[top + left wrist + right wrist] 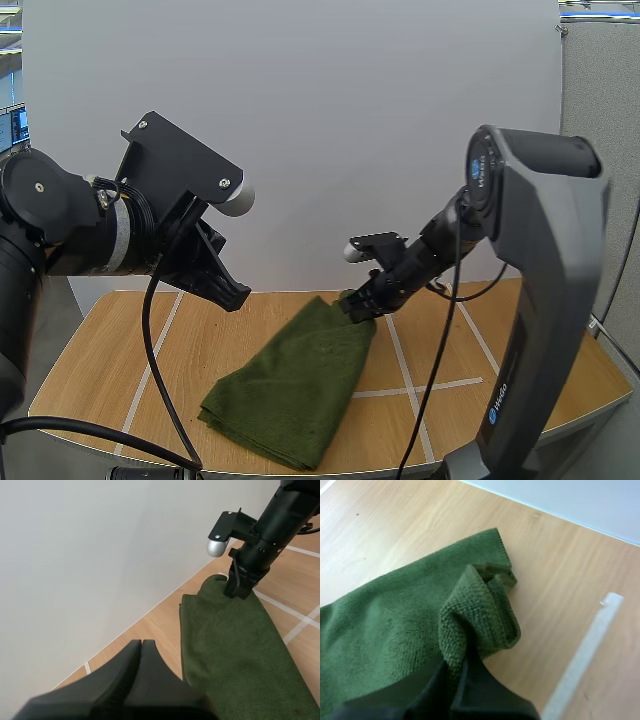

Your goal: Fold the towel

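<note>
Count: two hands, one towel, one tabletop.
Left hand (232,293): nearest of the two, held in the air over the left part of the tabletop (110,350), touching nothing. In its wrist view the two fingers (141,647) lie clenched together as one dark wedge with nothing between them, and the towel's left edge is just beyond the tips.
Tabletop: light wood, carrying the one towel and marked with several white tape strips (415,388). One strip runs left of the towel and the others lie to its right, where two of them cross.
Towel (300,385): dark green and lying flat on the middle of the tabletop, slanting from near left to far right. Its near end looks thick, so it is doubled over, though I cannot count the layers. Only the far corner is off the wood.
Right hand (357,308): farther back, reaching down to the towel's far corner. Its wrist view shows the two fingers grasping that corner (480,615), which is bunched and curled up between the tips (457,667). The left wrist view shows this hand (239,587) standing on the same far corner.
Wall (330,120): one plain white panel behind the tabletop's far edge.
</note>
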You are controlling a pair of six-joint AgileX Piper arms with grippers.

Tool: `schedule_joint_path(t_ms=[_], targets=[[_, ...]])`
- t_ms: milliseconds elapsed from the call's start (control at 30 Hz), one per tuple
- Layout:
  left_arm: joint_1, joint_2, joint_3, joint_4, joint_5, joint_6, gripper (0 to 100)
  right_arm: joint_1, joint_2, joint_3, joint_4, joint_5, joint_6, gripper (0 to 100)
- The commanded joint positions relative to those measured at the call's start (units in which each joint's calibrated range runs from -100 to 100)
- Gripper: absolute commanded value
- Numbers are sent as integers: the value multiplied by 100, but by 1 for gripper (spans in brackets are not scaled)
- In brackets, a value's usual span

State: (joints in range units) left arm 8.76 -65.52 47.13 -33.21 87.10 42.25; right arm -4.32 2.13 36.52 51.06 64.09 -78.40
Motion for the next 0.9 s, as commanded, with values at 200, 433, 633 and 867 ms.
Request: schedule_joint_path(t_ms=[200,433,633,867], targets=[[-19,-34,2,-76,-40,-3,0,-499,-792,1030,-470,64,-66,0],[-19,-34,2,-101,-40,-2,0,-871,-1124,1497,-784,88,-161,0],[-19,-34,2,-121,33,-117,0,-1184,-1458,1975,-826,102,-522,0],[-19,-34,2,-81,812,-117,0,-1230,-1493,2040,-803,125,-384,0]])
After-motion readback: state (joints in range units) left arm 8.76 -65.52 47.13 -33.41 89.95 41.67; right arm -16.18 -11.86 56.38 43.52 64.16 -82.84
